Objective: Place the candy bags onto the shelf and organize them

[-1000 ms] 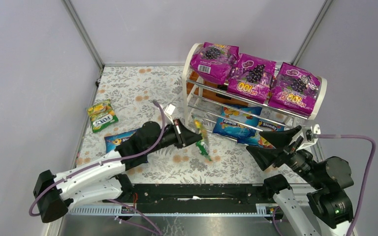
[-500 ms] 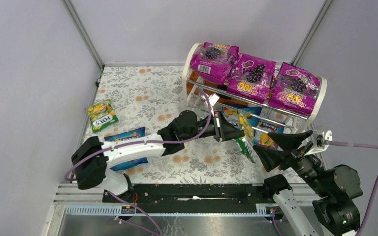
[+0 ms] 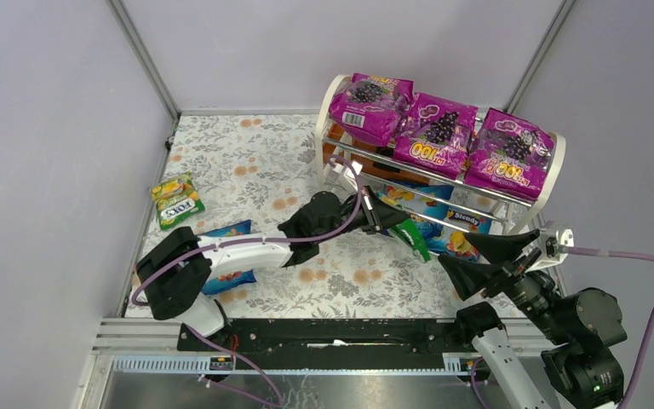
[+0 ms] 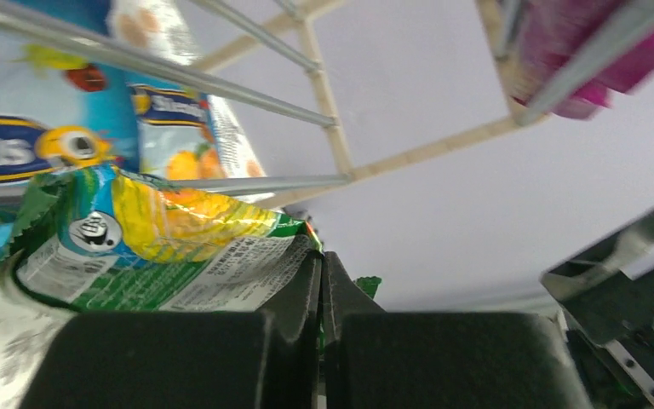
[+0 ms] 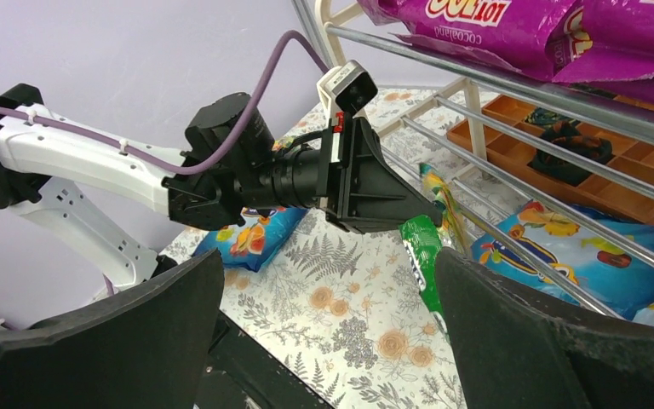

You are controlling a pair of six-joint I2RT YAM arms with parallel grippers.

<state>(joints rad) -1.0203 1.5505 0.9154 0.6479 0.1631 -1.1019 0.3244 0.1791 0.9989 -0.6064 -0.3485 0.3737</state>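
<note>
Magenta bags (image 3: 438,135) "100" | blue bags (image 3: 464,220) "Slendy" | green bag (image 4: 162,247) (left fingers (image 4: 162,358))

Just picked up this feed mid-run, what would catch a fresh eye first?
The row of three magenta bags across the top tier of the shelf catches the eye first. Next, the left gripper, shut on a green-yellow bag, holds it at the lower front rods, before the blue bags lying there. The right gripper hangs open by the shelf's near right corner.
</note>
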